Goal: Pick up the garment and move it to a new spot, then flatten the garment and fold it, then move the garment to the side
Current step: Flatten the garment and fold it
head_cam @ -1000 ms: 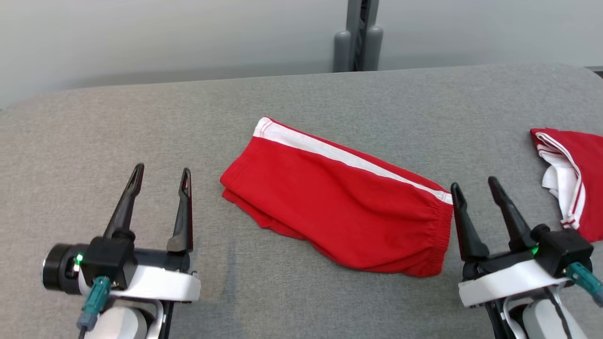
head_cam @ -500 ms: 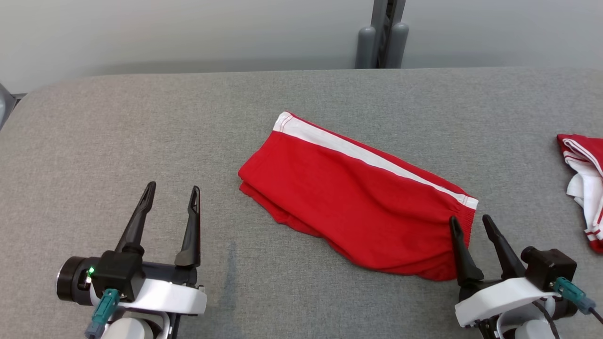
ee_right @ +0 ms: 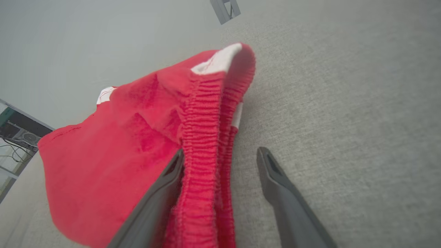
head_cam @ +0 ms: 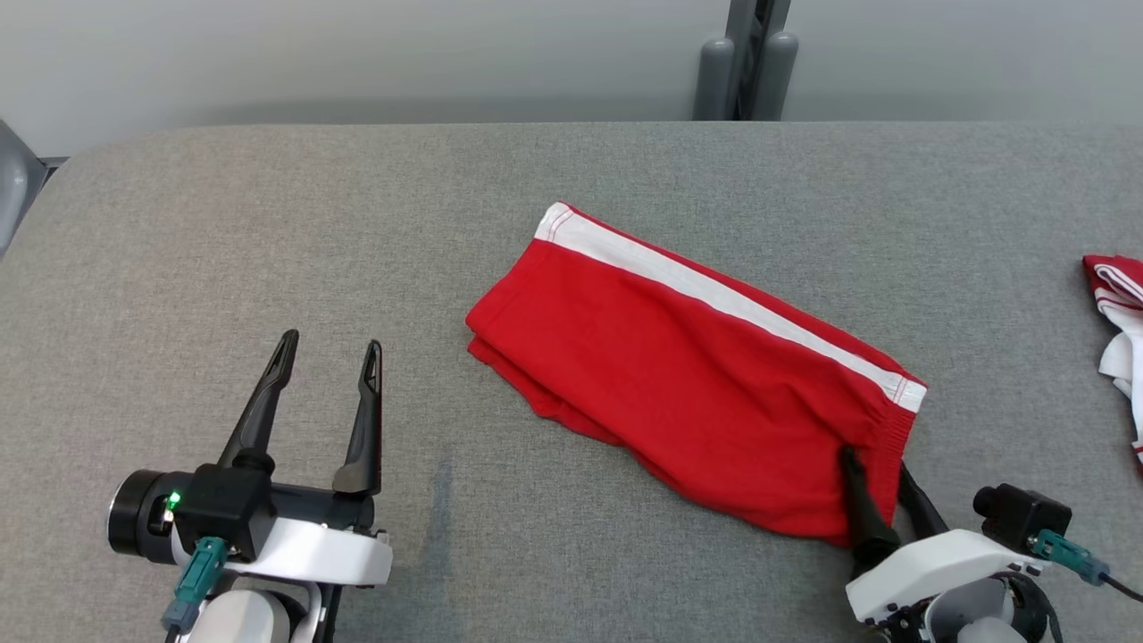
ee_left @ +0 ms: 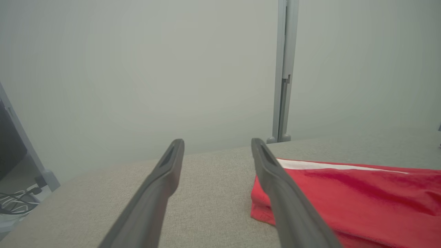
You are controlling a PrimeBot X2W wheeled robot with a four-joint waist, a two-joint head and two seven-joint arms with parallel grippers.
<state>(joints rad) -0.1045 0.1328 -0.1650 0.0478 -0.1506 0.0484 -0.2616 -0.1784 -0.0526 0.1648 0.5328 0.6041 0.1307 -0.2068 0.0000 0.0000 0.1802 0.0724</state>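
The garment (head_cam: 696,375) is a pair of red shorts with a white side stripe, lying folded on the grey table (head_cam: 268,223). My right gripper (head_cam: 873,464) is open at its elastic waistband end. In the right wrist view the gathered waistband (ee_right: 203,137) sits between the spread fingers of my right gripper (ee_right: 220,151), pressed against the left finger, with the right finger over bare table. My left gripper (head_cam: 331,341) stands open and empty to the left of the shorts. In the left wrist view the garment (ee_left: 361,193) lies beyond the right finger of my left gripper (ee_left: 217,141).
A second red and white cloth (head_cam: 1116,313) lies at the table's right edge. A grey post (head_cam: 748,62) rises behind the far edge. The table's rounded left corner (head_cam: 54,179) is near a grey object.
The head camera has shifted. My right gripper has moved in onto the waistband end of the shorts, which now sits between its fingers. The left gripper stays open beside the shorts.
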